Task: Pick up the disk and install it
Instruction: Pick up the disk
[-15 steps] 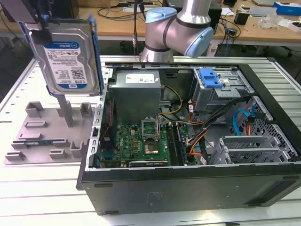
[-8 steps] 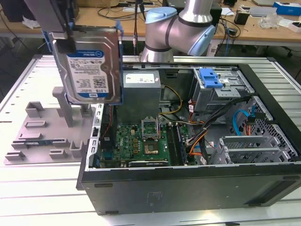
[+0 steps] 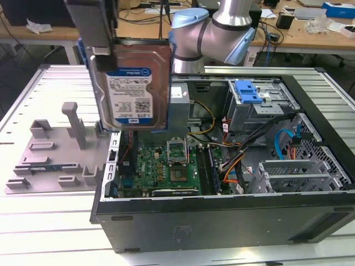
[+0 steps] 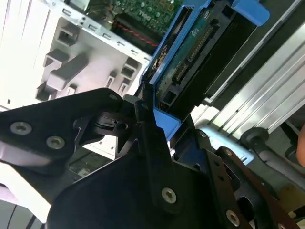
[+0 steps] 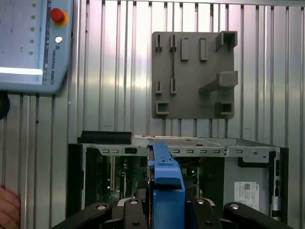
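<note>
Holding the disk (image 3: 133,83) pinched edgewise in my gripper (image 3: 104,51), clear of the grey fixture tray (image 3: 55,166) and above the open computer case (image 3: 222,213), I count pick-up done, installation not yet done.

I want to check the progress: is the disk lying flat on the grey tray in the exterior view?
No, the disk hangs upright in the gripper, held in the air and not touching the grey tray.

Before us: ribbed silver aluminium work table (image 3: 50,221), and beyond it our cluttered light wooden benches (image 3: 302,34).
</note>
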`<state>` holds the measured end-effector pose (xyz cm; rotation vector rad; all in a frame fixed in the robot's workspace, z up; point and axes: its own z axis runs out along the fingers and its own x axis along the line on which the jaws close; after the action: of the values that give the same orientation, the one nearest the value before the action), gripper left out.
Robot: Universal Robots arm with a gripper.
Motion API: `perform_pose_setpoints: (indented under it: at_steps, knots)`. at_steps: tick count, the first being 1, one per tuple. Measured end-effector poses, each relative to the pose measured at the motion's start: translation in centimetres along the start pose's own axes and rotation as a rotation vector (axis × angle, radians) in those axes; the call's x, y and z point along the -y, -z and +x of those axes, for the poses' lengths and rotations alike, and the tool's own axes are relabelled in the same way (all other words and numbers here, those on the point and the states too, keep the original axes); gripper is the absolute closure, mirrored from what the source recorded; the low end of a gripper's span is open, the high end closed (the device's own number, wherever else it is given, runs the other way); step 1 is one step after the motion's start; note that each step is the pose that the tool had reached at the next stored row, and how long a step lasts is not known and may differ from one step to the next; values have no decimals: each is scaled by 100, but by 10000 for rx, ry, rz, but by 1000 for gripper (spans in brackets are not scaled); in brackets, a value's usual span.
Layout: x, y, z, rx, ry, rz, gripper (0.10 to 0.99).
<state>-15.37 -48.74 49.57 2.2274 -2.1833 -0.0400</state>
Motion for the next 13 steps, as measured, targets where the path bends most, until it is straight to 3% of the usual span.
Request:
perform_pose_setpoints:
  at_steps: [1,6,13]
  knots:
    - [41,1,21,0,0,0,718]
    - [450,15,228,1,-1,-26,718]
    - [851,30,375,1,0,-34,718]
